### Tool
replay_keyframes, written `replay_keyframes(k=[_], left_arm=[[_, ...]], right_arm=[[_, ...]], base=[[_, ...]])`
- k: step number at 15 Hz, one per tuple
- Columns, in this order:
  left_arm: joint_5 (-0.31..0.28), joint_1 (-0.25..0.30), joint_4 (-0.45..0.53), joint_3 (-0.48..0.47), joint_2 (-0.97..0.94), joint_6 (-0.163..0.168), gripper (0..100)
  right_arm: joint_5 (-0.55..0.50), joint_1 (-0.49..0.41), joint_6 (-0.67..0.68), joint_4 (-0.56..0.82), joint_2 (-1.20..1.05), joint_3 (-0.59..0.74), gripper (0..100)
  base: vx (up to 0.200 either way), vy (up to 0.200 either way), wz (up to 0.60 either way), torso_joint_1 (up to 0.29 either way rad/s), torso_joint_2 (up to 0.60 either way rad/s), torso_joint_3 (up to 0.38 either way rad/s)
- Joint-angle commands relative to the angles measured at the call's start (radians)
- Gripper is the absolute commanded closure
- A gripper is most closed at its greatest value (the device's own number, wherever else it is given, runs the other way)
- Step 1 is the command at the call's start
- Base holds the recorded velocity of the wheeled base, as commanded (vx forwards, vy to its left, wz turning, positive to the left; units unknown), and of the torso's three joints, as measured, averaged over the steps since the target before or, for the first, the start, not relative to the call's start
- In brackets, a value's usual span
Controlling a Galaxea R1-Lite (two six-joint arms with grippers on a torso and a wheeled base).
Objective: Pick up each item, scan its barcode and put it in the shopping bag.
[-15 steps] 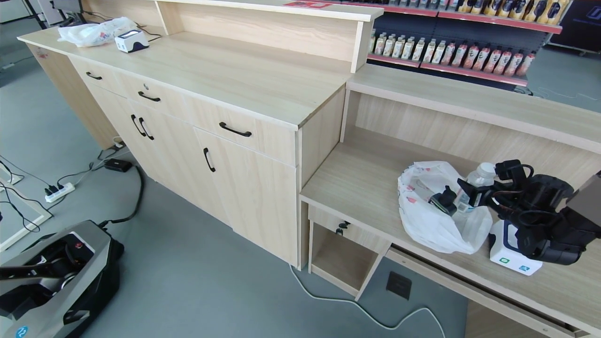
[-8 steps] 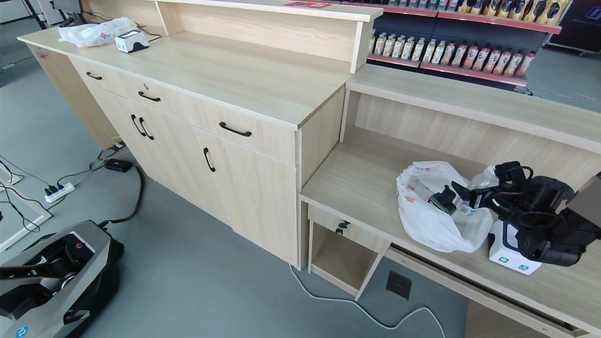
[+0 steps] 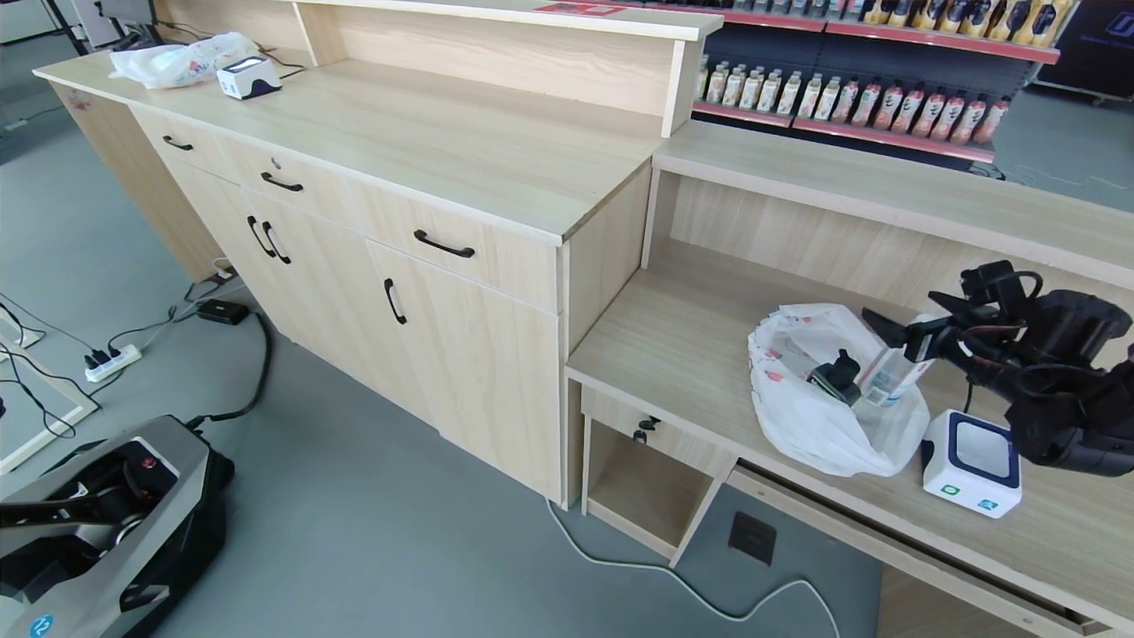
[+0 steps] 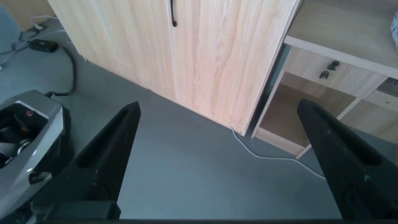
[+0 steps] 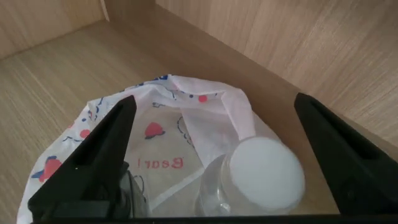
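The right gripper (image 3: 912,321) hovers over the open mouth of the white shopping bag (image 3: 802,421). Its fingers (image 5: 93,158) are spread wide and grip nothing. Below the gap between them a clear plastic bottle (image 3: 886,379) with a white cap stands tilted inside the bag, apart from both fingers. In the right wrist view the cap sits low between the two fingers, nearer one of them than the other. The bag's red and blue printed film lies crumpled around the bottle.

A small dark object (image 3: 837,377) lies in the bag beside the bottle, on the side away from the right arm; what it is cannot be told.

The bag rests on the lower counter (image 3: 691,346). Just beside it, below the right arm and on the robot's side of the fingers, stands a white barcode scanner (image 3: 970,461) with a blue-framed top face.

The left gripper (image 4: 219,107) hangs over the grey floor (image 4: 186,155) before the wooden cabinet front (image 4: 224,56), well apart from the bag. Its fingers (image 4: 109,152) are wide apart and hold nothing, with a pale cable (image 4: 273,154) on the floor beyond them.
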Motion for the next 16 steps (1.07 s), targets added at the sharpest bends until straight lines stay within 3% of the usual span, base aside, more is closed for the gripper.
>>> replay_keyframes(k=[1, 4, 6, 7, 11, 12, 13, 14, 16], left_arm=[[0.000, 0.001, 0.000, 0.000, 0.000, 0.000, 0], [0.000, -0.001, 0.000, 0.000, 0.000, 0.000, 0], [0.000, -0.001, 0.000, 0.000, 0.000, 0.000, 0], [0.000, -0.001, 0.000, 0.000, 0.000, 0.000, 0], [0.000, 0.001, 0.000, 0.000, 0.000, 0.000, 0], [0.000, 0.001, 0.000, 0.000, 0.000, 0.000, 0], [0.000, -0.001, 0.000, 0.000, 0.000, 0.000, 0], [0.000, 0.001, 0.000, 0.000, 0.000, 0.000, 0], [0.000, 0.001, 0.000, -0.002, 0.000, 0.000, 0]], right_arm=[[0.025, -0.003, -0.044, 0.053, -0.336, 0.159, 0], [0.182, -0.012, -0.047, 0.099, -0.589, 0.242, 0], [0.182, -0.006, -0.048, 0.188, -0.686, 0.203, 0], [0.168, -0.006, -0.050, 0.300, -0.766, 0.171, 0], [-0.140, -0.004, -0.050, 0.777, -0.986, 0.131, 0], [-0.279, 0.014, -0.042, 1.007, -1.075, 0.128, 0], [-0.337, 0.020, -0.034, 1.136, -1.140, 0.150, 0], [-0.348, 0.020, -0.024, 1.182, -1.175, 0.170, 0], [-0.354, 0.026, -0.002, 1.206, -1.344, 0.337, 0]], base=[[0.000, 0.000, 0.00, 0.000, 0.00, 0.000], [0.000, 0.000, -0.40, -0.002, 0.00, 0.000], [0.000, 0.000, -0.60, 0.000, 0.00, 0.002], [0.000, 0.000, -0.60, 0.012, 0.00, 0.007], [0.000, 0.000, -0.60, 0.004, 0.00, 0.004], [0.000, 0.000, -0.60, 0.002, 0.00, -0.002], [0.000, 0.000, -0.60, 0.002, 0.01, 0.002], [0.000, 0.000, -0.60, 0.002, 0.00, 0.002], [0.000, 0.000, -0.60, 0.005, 0.00, 0.005]])
